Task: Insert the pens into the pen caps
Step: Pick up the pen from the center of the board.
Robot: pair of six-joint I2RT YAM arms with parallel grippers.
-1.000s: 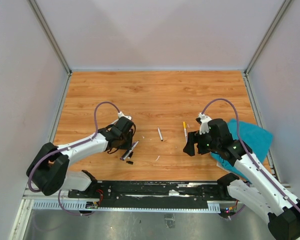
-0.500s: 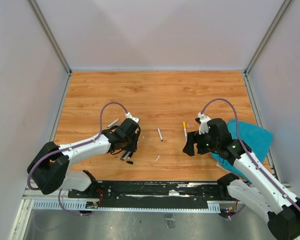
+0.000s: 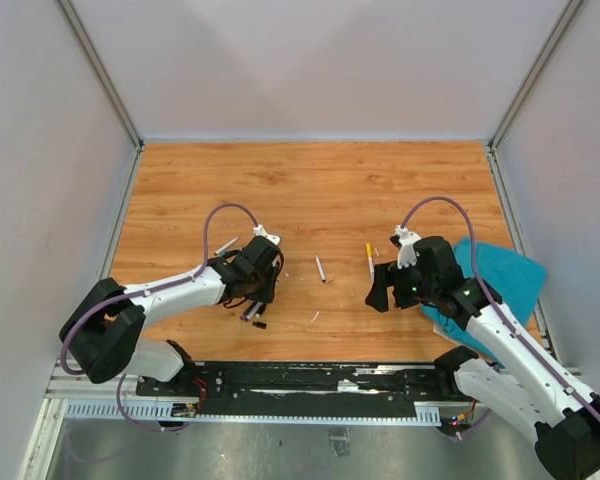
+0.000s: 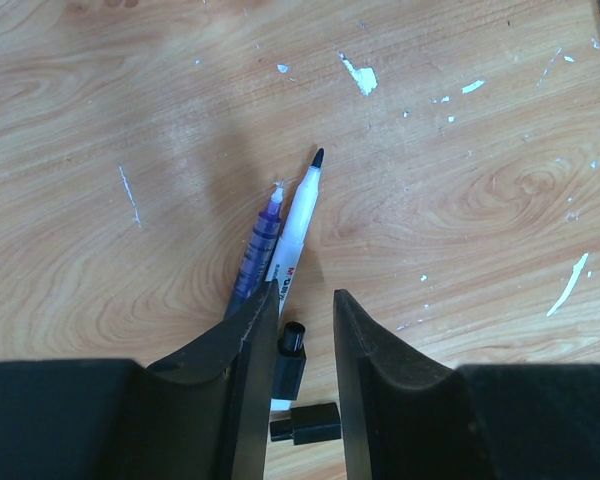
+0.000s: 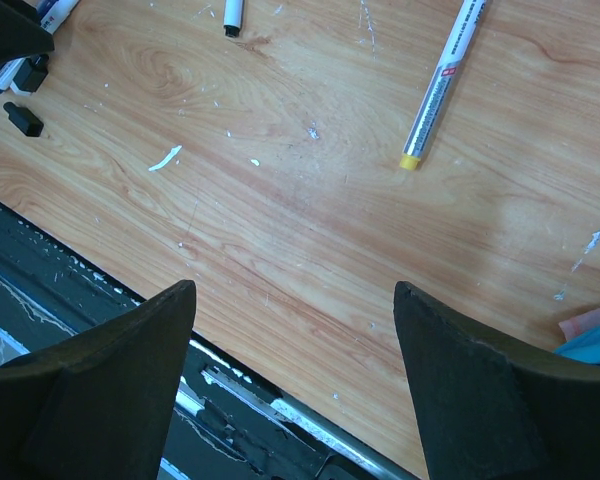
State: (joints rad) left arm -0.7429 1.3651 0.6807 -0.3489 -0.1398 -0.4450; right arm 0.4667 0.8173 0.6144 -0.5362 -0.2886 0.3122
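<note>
Left jaws: part open, low over the worktop (image 3: pixel 310 190) by its near edge, left of middle. They straddle a black cap (image 4: pixel 290 358) without pinching it, and a gap shows on one side.
Right jaws: wide open and empty, over bare wood by the near edge, right of middle.
Pens: white pen (image 4: pixel 296 225) and purple pen (image 4: pixel 257 250) lie side by side with bare tips, just beyond the left jaws. Yellow-ended pen (image 5: pixel 442 80) and grey pen (image 3: pixel 320 268) lie apart around mid-worktop.
Caps: second cap (image 4: pixel 306 423) lies just beside the straddled one.
Handling, judged: cap is light, stiff, smooth and round, so a skewed pinch may roll it or squirt it out.
Hold, judged: cap across its middle, open end clear; pen at mid-barrel, tip free.
Risk: the white pen's barrel runs just beside the cap and may be dragged.
</note>
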